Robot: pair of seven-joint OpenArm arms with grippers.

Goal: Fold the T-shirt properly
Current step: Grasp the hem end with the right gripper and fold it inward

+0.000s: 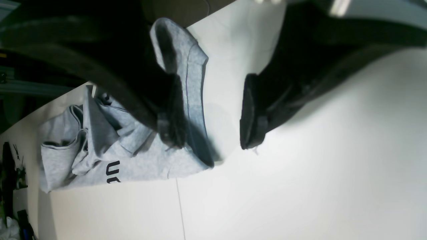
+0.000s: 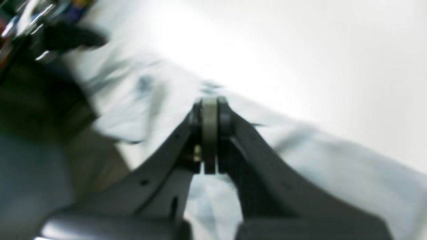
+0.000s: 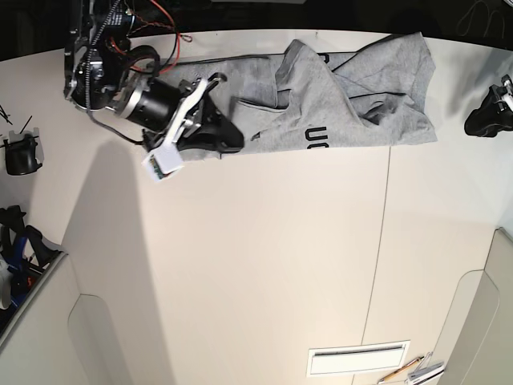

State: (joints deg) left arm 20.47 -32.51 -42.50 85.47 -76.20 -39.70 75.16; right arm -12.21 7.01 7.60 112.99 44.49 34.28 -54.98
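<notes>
The grey T-shirt lies crumpled along the far edge of the white table, with part of its black lettering showing. My right gripper is at the shirt's left end. In the blurred right wrist view it is shut with nothing between the fingertips. My left gripper is at the table's right edge, beside the shirt's right end. In the left wrist view it is open and empty over bare table, with the shirt showing behind one finger.
A seam line runs across the table. A white slot plate and pens lie at the near edge. A black holder stands at the left edge. Cables trail at the far left corner.
</notes>
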